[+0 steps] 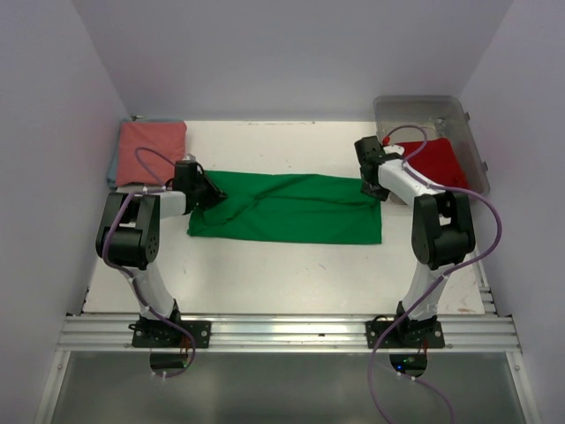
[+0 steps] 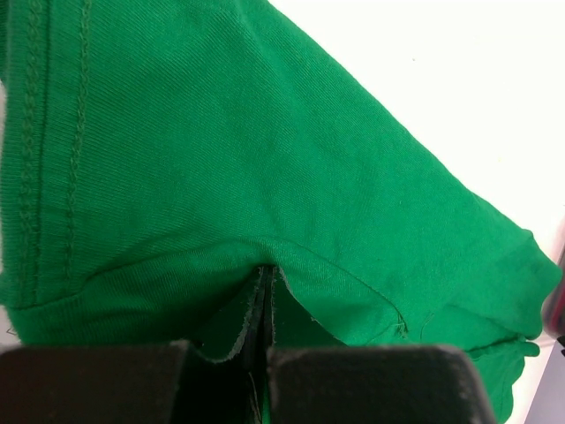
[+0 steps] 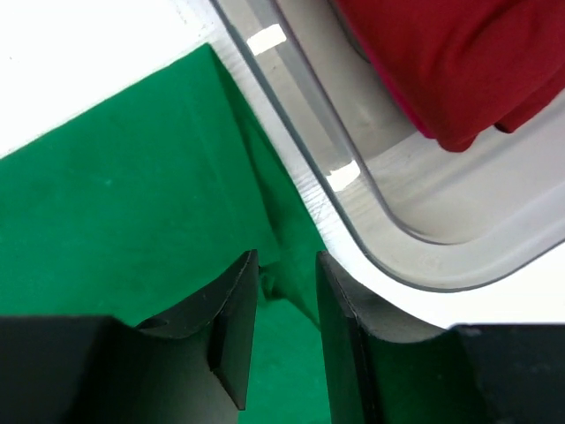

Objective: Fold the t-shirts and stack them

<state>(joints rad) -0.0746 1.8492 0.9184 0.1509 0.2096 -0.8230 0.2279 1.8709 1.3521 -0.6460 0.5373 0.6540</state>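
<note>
L gripper [image 2: 266, 287]: jaws together, clamped on a pinch of the green t-shirt [image 1: 291, 208] at its L end, w/ the hem stitching running just past the fingers. From there the shirt stretches off toward 3 o'clock in the top view. It lies flat on the table [image 1: 265, 274] as a long folded band, long axis 9-to-3, spanning btw the two arms.

R gripper [image 3: 286, 258]: jaws apart w/ a narrow gap, green cloth visible in the gap. It sits over the shirt's far R corner, so the cloth lies toward 9 o'clock from it. Can't tell if the pads touch cloth.

Judgement: each arm is nearest its own end, so the next fold likely goes across the 9-to-3 axis. R needs to close first.

Containers: clear plastic bin [image 1: 441, 110] at approx 2 o'clock from R gripper, rim just beside the shirt's corner, holds the red t-shirt [image 1: 441, 162], folded. Salmon-pink t-shirt [image 1: 152, 141] is folded at approx 11 o'clock from L gripper, apart from the green one.
</note>
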